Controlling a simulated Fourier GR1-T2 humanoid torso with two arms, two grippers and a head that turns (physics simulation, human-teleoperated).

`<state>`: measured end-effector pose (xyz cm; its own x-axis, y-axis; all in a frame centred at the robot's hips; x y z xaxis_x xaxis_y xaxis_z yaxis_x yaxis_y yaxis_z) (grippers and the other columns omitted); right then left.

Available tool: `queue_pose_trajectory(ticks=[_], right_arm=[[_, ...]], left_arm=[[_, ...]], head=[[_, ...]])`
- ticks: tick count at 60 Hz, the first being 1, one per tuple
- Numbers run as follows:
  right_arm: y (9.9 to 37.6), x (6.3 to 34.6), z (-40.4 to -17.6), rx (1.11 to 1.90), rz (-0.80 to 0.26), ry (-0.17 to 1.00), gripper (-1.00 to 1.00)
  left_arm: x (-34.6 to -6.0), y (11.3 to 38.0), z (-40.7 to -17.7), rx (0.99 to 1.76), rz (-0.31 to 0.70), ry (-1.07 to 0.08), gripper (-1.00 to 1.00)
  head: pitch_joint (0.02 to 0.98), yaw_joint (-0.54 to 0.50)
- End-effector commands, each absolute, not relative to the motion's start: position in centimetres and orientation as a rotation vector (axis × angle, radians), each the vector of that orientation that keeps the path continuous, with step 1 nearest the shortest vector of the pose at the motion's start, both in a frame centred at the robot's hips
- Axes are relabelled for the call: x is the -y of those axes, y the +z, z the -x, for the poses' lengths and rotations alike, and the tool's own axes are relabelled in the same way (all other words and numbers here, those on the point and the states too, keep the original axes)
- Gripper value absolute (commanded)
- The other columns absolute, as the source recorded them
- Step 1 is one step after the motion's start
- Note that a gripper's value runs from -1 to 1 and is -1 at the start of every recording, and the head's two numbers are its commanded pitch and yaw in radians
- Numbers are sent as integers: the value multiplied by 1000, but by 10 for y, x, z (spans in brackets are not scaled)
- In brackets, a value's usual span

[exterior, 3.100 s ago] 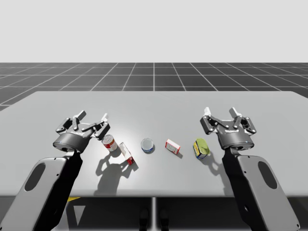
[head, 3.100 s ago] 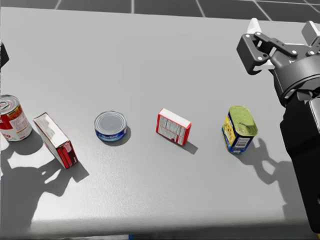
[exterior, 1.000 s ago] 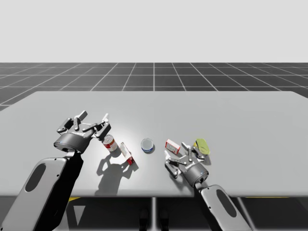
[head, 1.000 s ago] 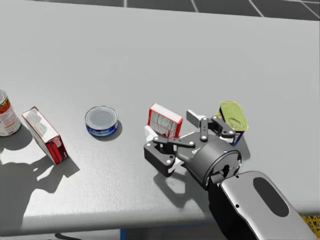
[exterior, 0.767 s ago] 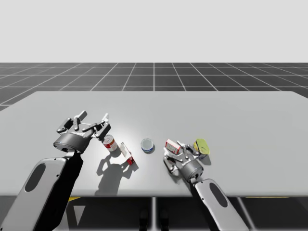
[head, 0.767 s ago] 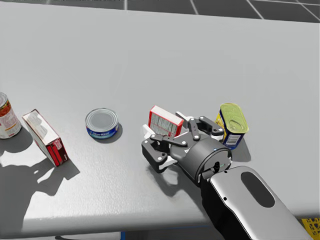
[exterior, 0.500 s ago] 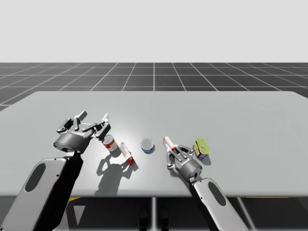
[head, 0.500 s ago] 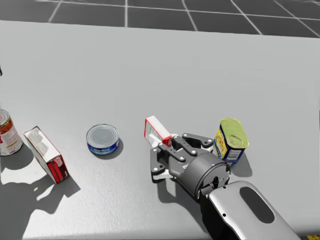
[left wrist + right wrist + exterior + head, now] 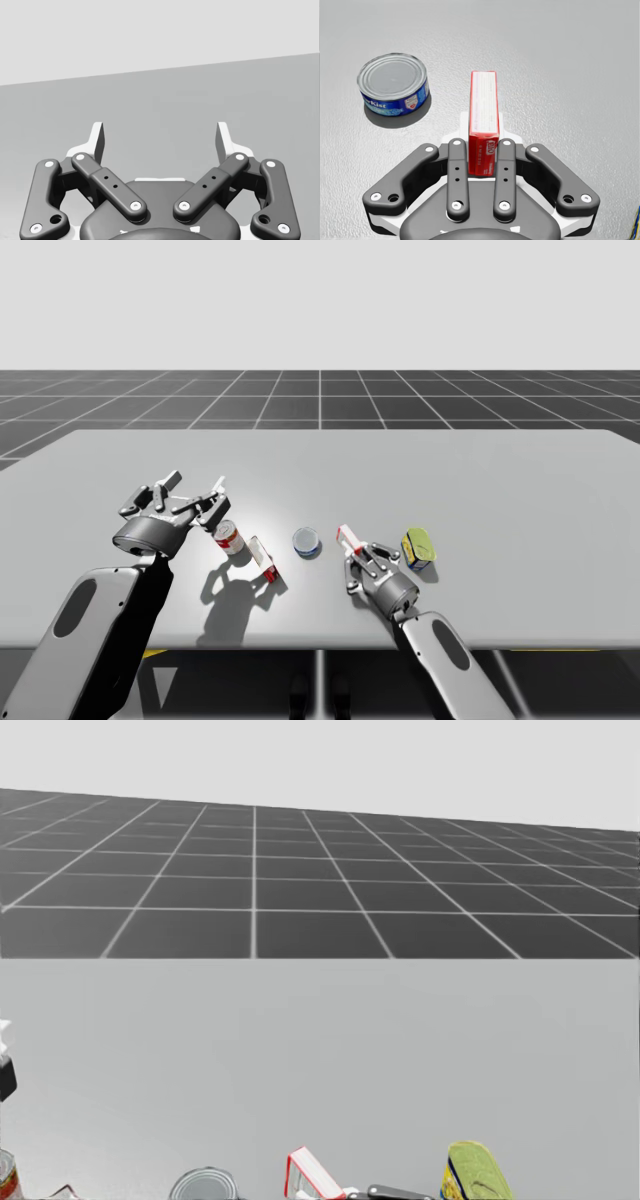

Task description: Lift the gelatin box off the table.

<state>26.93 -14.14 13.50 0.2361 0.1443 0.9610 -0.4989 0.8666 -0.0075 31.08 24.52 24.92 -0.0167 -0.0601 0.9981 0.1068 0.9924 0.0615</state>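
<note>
Gelatin box [image 9: 483, 105]: is now being pinched on edge by the right gripper [image 9: 482, 146], fingers newly closed on both faces, so lifting off the table [image 9: 570, 60] is becoming possible; left gripper [image 9: 160, 140] fingers gaping, empty.

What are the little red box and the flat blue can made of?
The red box looks like thin printed cardboard: flat faces, crisp edges, matte print. The flat blue can looks like metal: a silvery lid with ringed grooves, and a blue label, perhaps paper, round its side.
</note>
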Motion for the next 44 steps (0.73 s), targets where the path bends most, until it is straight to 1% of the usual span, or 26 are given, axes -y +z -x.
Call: queue_pose_trajectory(ticks=[1, 5, 7, 11, 13, 18, 19, 23, 25, 30, 31, 34, 36, 38, 42, 44], right_arm=[[133, 148, -268, 1282, -281, 396, 1000], [140, 147, -266, 1296, -293, 390, 1000], [150, 147, -265, 1327, -291, 392, 1000], [161, 146, -264, 1352, -293, 398, 1000], [171, 145, -263, 1383, -288, 403, 1000], [189, 143, -261, 1421, -285, 414, 1000], [197, 143, -260, 1447, -276, 419, 1000], [209, 142, -259, 1476, -280, 420, 1000], [222, 141, -258, 1513, -275, 423, 1000], [242, 140, -255, 1568, -280, 421, 1000], [252, 139, -254, 1602, -273, 420, 1000], [262, 139, -253, 1633, -272, 418, 1000], [275, 139, -252, 1673, -266, 414, 1000], [281, 140, -252, 1696, -257, 409, 1000], [302, 142, -251, 1771, -250, 390, 1000], [308, 143, -251, 1800, -246, 378, 1000]], left_arm=[[-246, 249, -311, 1582, 38, -131, -1000], [-246, 249, -311, 1582, 37, -131, -1000], [-246, 249, -311, 1582, 37, -130, -1000], [-246, 249, -311, 1582, 37, -130, -1000], [-247, 249, -311, 1582, 38, -130, -1000], [-247, 249, -311, 1582, 39, -129, -1000], [-247, 250, -311, 1583, 39, -128, -1000], [-247, 250, -311, 1583, 40, -127, -1000], [-247, 250, -311, 1584, 41, -127, -1000], [-247, 250, -311, 1583, 46, -126, -1000], [-248, 251, -311, 1583, 50, -124, -1000], [-248, 251, -311, 1583, 53, -123, -1000], [-248, 251, -311, 1583, 53, -121, -1000], [-248, 251, -311, 1584, 53, -121, -1000], [-248, 252, -310, 1584, 53, -120, -1000], [-248, 252, -310, 1584, 53, -120, -1000]], head=[[442, -143], [442, -144], [442, -145], [441, -145], [440, -146], [439, -147], [438, -148], [435, -149], [434, -149], [430, -149], [430, -149], [429, -149], [428, -149], [428, -150], [425, -150], [424, -150]])
